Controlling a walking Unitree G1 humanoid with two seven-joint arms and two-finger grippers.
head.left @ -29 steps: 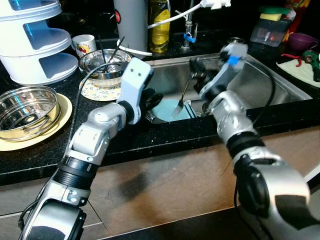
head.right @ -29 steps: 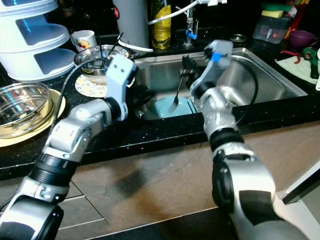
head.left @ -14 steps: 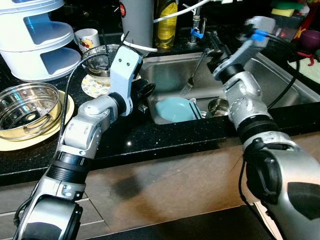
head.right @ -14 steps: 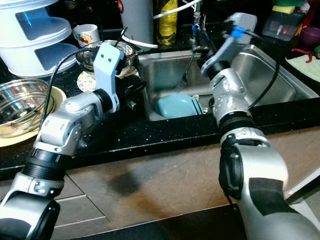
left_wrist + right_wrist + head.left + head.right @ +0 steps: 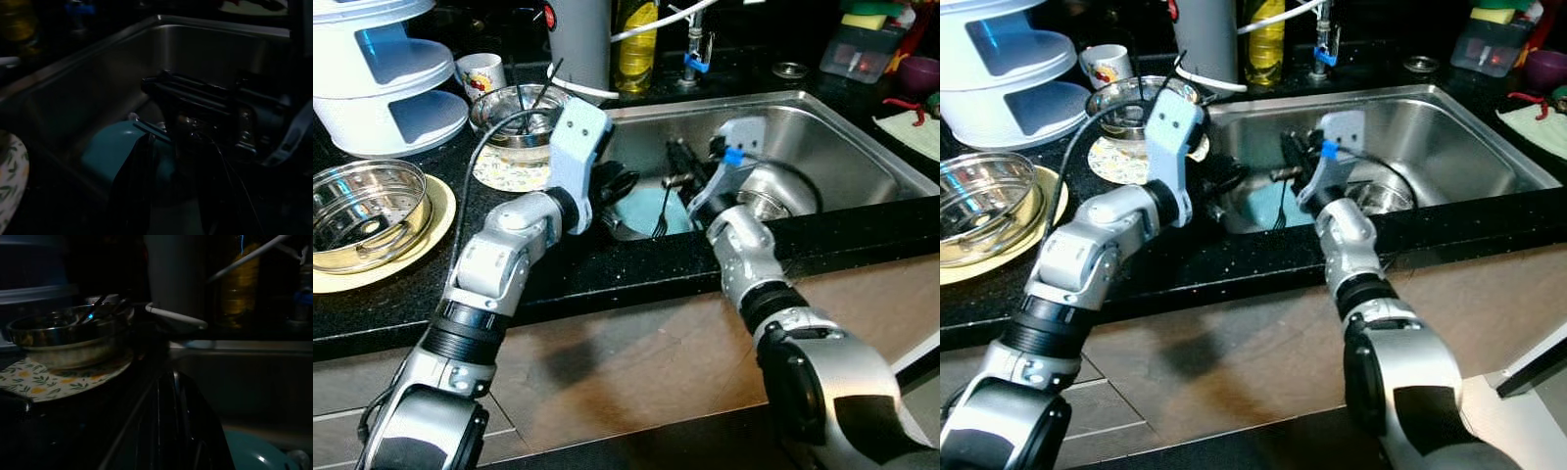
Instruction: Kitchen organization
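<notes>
I see my right gripper (image 5: 674, 168) pinching a thin metal fork (image 5: 663, 211), tines hanging over the teal plastic plate (image 5: 641, 208) in the steel sink (image 5: 832, 147)'s near-left corner. Left gripper (image 5: 619, 184) is just left; its spread I can't tell.

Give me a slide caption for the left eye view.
Right gripper holds a fork above the teal plate in the sink.

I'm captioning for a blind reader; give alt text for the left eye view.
The right gripper holds a metal fork tines-down over a teal plate in the steel sink; the left gripper hovers beside it.
</notes>
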